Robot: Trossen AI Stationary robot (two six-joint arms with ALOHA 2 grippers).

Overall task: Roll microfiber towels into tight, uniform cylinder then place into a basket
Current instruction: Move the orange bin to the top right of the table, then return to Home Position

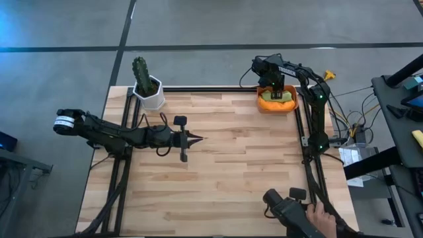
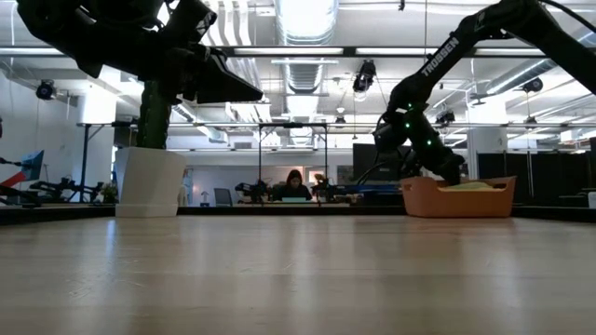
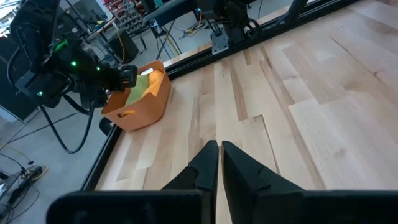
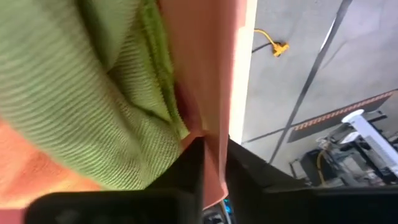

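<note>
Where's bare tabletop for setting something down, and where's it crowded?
Free: the table's whole middle and near half, from the left pincer across to the right rail, except near-right, where a person's hand holds a black device. Crowded: far-right corner, right pincer inside the basket on the towels; cactus pot far-left.

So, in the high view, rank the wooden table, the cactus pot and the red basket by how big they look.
1. Table, by far the largest.
2. Basket, partly covered by the right gripper.
3. Cactus pot, slightly smaller than the basket; it is close.
</note>
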